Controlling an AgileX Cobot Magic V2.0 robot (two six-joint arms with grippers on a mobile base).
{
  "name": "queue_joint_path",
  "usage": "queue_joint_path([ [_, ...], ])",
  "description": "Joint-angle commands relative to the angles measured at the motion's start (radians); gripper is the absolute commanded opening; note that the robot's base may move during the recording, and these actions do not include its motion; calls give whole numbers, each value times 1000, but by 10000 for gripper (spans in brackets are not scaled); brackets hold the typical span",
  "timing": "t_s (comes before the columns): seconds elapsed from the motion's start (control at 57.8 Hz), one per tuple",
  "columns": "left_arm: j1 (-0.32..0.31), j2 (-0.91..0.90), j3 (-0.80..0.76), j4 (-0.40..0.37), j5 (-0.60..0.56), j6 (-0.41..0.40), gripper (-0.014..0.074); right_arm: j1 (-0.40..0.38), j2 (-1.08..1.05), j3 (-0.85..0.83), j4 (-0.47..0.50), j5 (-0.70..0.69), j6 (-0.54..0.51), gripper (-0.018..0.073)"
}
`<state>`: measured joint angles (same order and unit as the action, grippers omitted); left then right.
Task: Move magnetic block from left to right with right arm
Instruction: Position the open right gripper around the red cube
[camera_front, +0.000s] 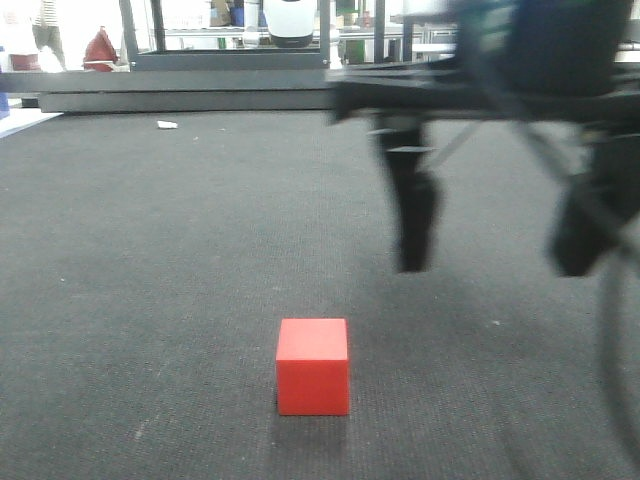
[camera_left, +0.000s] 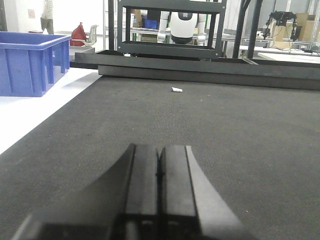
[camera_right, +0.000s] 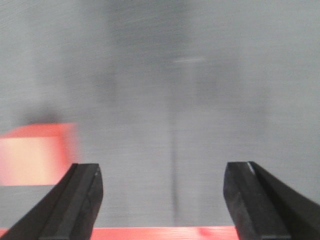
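Right gripper (camera_right: 162, 167) fingers fill the bottom of the wrist view, spread wide with nothing between them. Your red block (camera_right: 35, 155) sits on the dark mat (camera_front: 150, 250), off to the left of the jaws and outside their gap. From the front, the gripper hangs above it and to its right. You will likely need to shift left before lowering. Left gripper (camera_left: 160, 150) is pressed closed, empty, low over the mat.

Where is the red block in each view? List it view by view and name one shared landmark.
Front: red block low centre, below and left of the open right gripper.
Left wrist: not in view.
Right wrist: blurred, at the left edge.
Shared landmark: the dark mat, in all three.
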<state>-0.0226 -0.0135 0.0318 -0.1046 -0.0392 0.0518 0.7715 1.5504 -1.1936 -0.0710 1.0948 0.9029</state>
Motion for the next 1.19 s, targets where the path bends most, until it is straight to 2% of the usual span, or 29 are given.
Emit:
queue_joint_path([
  [0.0,-2,-11,8,-5,-87,0,-126,31,15,-80,20,-3,2,601],
  [0.173,-2,-11,8,-5,-87,0,-126,81,91,-156,43,-7,4,601],
  [0.432,-2,-11,8,-5,-87,0,-126,121,147,-164,44,-55,20,601],
  [1.176,-2,-11,8,-5,-87,0,-126,123,245,-164,48,-117,57,601],
])
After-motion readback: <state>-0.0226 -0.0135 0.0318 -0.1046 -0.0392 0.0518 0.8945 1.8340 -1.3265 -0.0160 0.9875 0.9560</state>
